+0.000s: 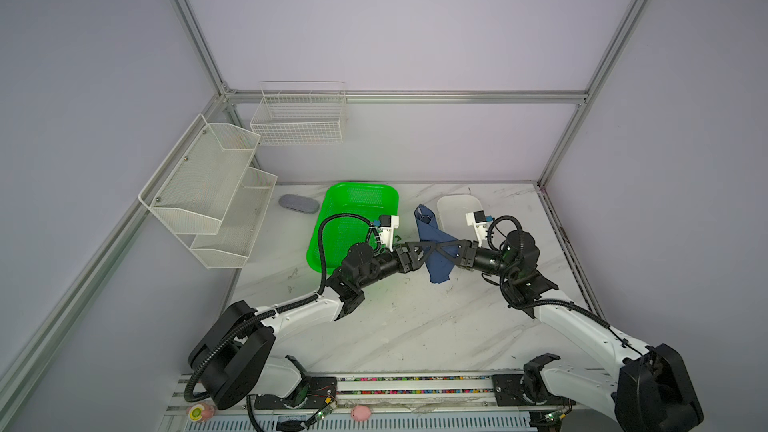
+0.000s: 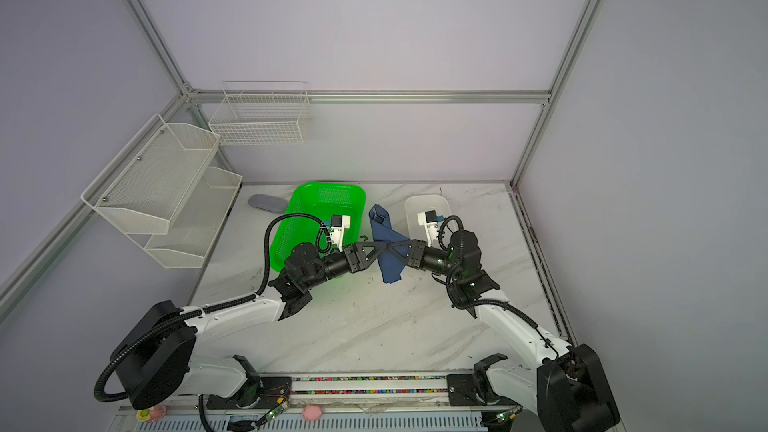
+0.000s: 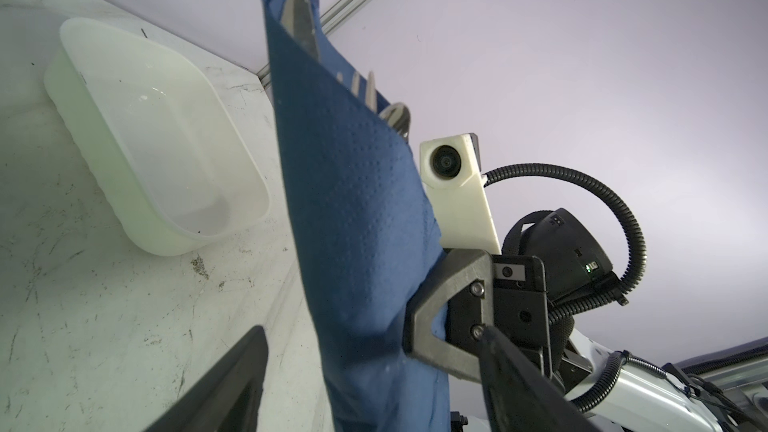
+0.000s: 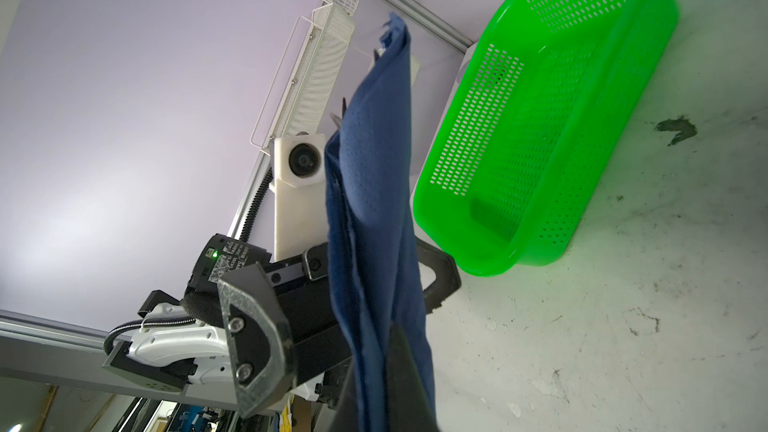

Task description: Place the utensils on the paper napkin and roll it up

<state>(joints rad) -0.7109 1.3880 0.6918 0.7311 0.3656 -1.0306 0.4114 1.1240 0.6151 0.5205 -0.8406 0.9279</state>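
Note:
The paper napkin [image 1: 429,229] [image 2: 383,229] is a loose navy roll held up at a slant between both arms. The utensils sit inside it. In the left wrist view a knife blade [image 3: 301,22], fork tines [image 3: 365,89] and a spoon tip [image 3: 397,116] poke out of the far end of the paper napkin [image 3: 353,201]. My right gripper [image 1: 436,248] [image 2: 390,248] [image 4: 374,384] is shut on the roll's middle [image 4: 374,184]. My left gripper [image 1: 430,255] [image 2: 384,253] [image 3: 374,376] faces it, open, its fingers [image 3: 232,384] standing either side of the roll.
A green perforated basket [image 1: 361,187] [image 4: 540,118] stands just left of the roll. A white tray [image 1: 453,203] [image 3: 166,139] stands just right of it. A grey oval pad [image 1: 297,203] lies far left. White wire racks [image 1: 212,189] hang on the left wall.

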